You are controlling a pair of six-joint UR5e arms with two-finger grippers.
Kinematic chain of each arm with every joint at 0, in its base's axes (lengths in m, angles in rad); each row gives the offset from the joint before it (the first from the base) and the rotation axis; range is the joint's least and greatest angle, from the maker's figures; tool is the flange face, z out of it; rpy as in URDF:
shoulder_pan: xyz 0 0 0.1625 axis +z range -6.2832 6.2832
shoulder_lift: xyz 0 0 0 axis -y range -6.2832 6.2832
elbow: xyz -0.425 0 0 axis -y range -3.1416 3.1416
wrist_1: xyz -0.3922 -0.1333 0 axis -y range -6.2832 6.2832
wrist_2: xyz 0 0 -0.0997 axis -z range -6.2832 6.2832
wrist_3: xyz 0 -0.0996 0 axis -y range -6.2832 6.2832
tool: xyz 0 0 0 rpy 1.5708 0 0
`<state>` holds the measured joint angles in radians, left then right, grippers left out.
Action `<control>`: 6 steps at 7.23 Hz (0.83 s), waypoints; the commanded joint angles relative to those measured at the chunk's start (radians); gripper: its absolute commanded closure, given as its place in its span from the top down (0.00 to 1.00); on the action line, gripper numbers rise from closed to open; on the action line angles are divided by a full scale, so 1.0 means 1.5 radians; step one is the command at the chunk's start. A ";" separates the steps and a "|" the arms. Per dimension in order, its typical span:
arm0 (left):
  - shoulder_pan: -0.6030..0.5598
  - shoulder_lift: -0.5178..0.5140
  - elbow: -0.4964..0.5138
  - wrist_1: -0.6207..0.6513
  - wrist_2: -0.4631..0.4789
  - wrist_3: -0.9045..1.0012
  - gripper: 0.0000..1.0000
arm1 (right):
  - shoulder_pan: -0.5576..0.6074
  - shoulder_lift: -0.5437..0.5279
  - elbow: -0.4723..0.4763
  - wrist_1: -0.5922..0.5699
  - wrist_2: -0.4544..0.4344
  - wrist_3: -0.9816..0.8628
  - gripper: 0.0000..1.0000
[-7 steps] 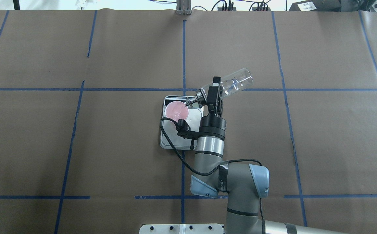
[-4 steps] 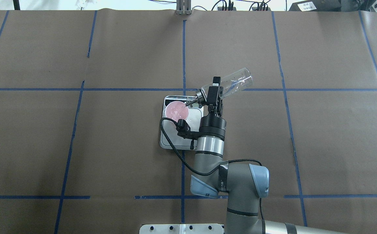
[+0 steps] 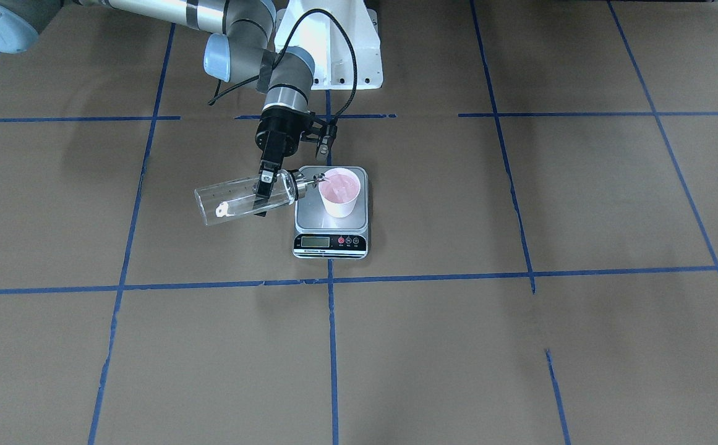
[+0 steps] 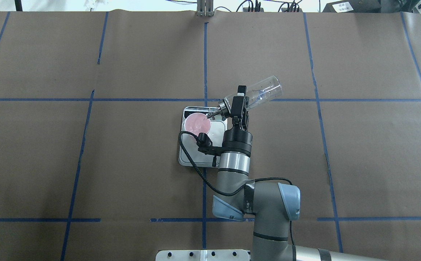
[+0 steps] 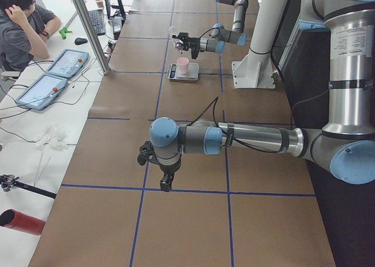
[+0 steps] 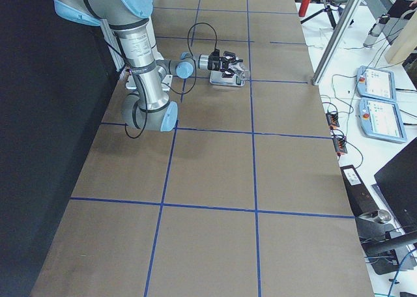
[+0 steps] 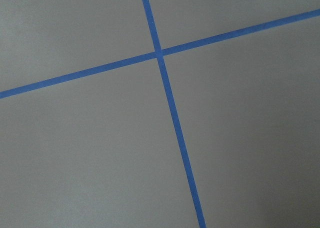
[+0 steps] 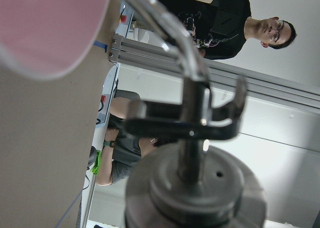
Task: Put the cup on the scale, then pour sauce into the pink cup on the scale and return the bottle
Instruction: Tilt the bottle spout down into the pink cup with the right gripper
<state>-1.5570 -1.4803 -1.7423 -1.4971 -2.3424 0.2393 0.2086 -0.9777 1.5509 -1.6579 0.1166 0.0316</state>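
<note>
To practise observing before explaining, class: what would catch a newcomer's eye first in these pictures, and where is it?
Near the middle of the brown table, the right gripper holds the clear bottle tipped almost flat, its silver spout reaching over the pink-lined cup. The cup stands on the scale, at the back of the platform, away from the display.

Cup [image 3: 340, 193] on scale [image 3: 309, 217], bottle [image 3: 235, 201] beside

Overhead and front views face each other (steeply down) — sharing the scale [image 3: 309, 217].
</note>
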 commanded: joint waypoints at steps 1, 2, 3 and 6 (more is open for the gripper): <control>0.000 0.000 0.000 0.000 0.000 0.000 1.00 | 0.000 0.000 0.000 0.002 0.000 0.000 0.00; 0.000 0.000 0.000 0.000 0.000 0.000 1.00 | 0.000 0.002 0.001 0.007 0.001 0.013 0.00; 0.000 0.000 0.000 0.000 0.000 0.000 1.00 | 0.001 0.001 0.000 0.053 0.003 0.014 0.00; 0.000 -0.001 -0.001 -0.001 0.000 0.000 1.00 | 0.000 -0.009 -0.007 0.256 0.067 0.087 0.00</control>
<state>-1.5570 -1.4813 -1.7439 -1.4975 -2.3424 0.2393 0.2092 -0.9812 1.5434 -1.3966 0.1672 0.0846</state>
